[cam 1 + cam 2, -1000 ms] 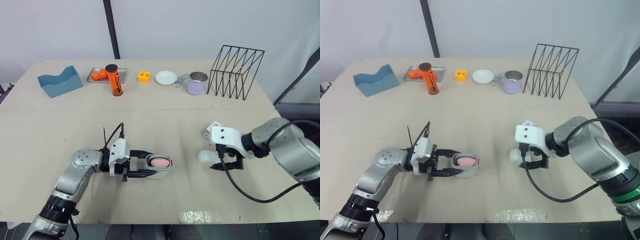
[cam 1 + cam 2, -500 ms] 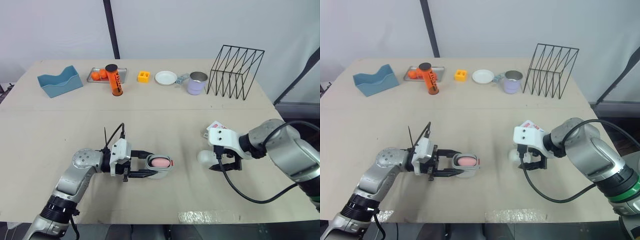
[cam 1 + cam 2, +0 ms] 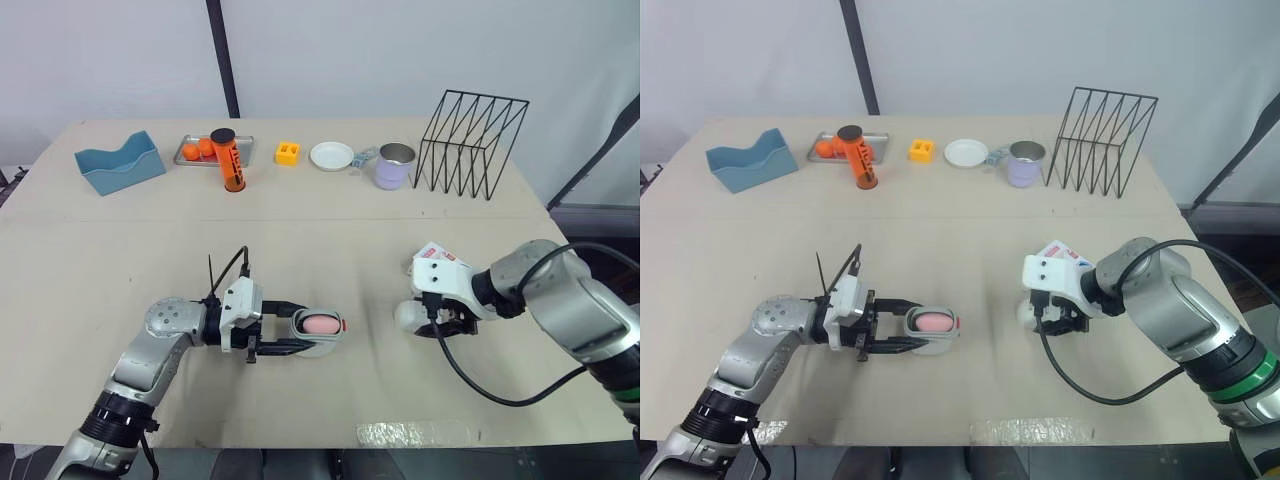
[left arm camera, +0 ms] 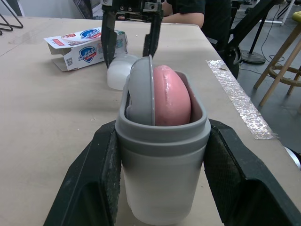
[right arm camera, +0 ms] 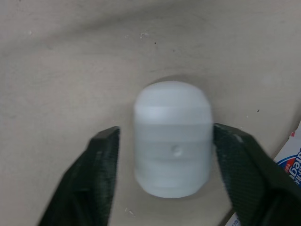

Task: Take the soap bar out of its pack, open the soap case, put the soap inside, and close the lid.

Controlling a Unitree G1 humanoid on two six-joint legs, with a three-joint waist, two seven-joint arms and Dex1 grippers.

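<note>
The right claw (image 3: 437, 325) straddles the loose lid (image 5: 172, 141) on the desk (image 3: 330, 240), spread just wider than it. Well apart, the left claw (image 3: 303, 328) grips the open soap case (image 4: 160, 155), soap (image 4: 173, 96) inside.

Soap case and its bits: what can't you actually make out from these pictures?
- Soap, left wrist view: lower part hidden by the soap case wall.
- Soap pack, right wrist view: cut off by the picture's edge.
- Small object beside the mug, left eye view: too small to identify.
- Person, left wrist view: cut off by the edge.
</note>
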